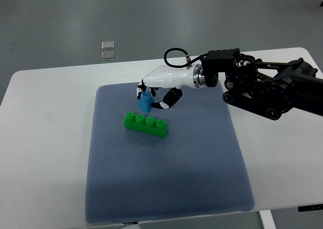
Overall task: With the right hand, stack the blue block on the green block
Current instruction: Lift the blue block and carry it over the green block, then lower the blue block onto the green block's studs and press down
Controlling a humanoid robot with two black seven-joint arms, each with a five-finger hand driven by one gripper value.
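The right hand (151, 95) pinched the blue block (146, 103) just behind the green block (147, 125), apparently lifted but not yet set on its studs.

White table (50, 88), blue-grey mat (166, 178) spread flat across its middle

The right hand (156, 90) has a glossy white shell over its back and palm, with fingers (171, 99) banded in black and white segments. Just behind the hand sits a silver metal wrist ring (198, 77). A thin black cable (174, 52) loops above that ring. Farther back from the ring, the forearm (267, 90) is matte black, blocky, with round joint covers and what may be small screws.
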